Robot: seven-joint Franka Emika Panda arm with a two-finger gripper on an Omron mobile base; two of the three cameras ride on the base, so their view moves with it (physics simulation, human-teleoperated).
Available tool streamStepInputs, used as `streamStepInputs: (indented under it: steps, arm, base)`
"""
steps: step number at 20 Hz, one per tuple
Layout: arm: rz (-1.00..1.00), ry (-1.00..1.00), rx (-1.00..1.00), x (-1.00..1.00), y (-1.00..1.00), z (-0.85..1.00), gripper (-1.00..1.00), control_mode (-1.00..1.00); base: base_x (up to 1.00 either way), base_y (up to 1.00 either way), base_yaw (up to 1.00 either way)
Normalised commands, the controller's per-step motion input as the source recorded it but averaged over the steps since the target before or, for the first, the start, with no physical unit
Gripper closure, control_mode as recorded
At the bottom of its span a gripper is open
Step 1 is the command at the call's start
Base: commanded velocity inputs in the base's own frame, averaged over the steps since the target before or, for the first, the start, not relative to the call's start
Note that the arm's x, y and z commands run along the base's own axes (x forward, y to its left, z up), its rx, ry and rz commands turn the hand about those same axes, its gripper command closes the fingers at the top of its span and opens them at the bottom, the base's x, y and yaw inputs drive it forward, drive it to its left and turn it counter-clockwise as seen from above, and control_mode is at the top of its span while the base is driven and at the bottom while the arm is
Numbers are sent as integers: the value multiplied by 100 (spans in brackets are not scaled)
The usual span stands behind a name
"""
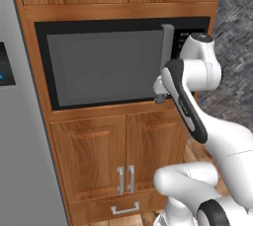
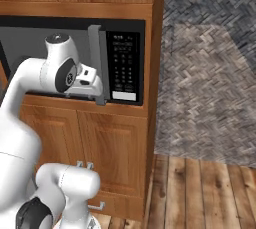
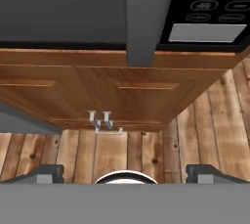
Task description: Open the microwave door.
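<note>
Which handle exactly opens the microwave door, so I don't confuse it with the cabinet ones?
Find the tall wooden cabinet column beside the grey fridge; the black-framed microwave is built into it. At the right edge of the microwave door, just left of the keypad panel, stands the handle: one long vertical grey bar, unlike the small metal cabinet handles.

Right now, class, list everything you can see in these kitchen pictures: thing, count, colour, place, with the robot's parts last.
microwave: one, black frame, built into the wooden cabinet column.
microwave door: one, grey window, looks closed.
door handle: one, grey vertical bar, door's right edge.
keypad panel: one, black, right of the handle.
lower cabinet doors: two, wood, metal handles, under the microwave.
fridge: one, grey, left of the cabinet.
floor: wooden planks.
gripper: one, dark fingertips apart, near the handle's lower end.
</note>
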Motion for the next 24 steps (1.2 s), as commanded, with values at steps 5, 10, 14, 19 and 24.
streamStepInputs:
  steps: [5, 10, 14, 19, 24]
  arm:
    - [-3, -29, 2, 24, -12, 19, -100, -100]
    - [-4, -12, 0, 79, -28, 0, -100, -100]
    - [-5, -9, 0, 97, -4, 0, -100, -100]
    - [-5, 0, 0, 85, 3, 3, -100, -100]
    - [0, 0, 0, 64, 1, 0, -100, -100]
  base:
    - [0, 0, 0]
    - [0, 0, 0]
    - [0, 0, 0]
    - [0, 0, 0]
    - [0, 0, 0]
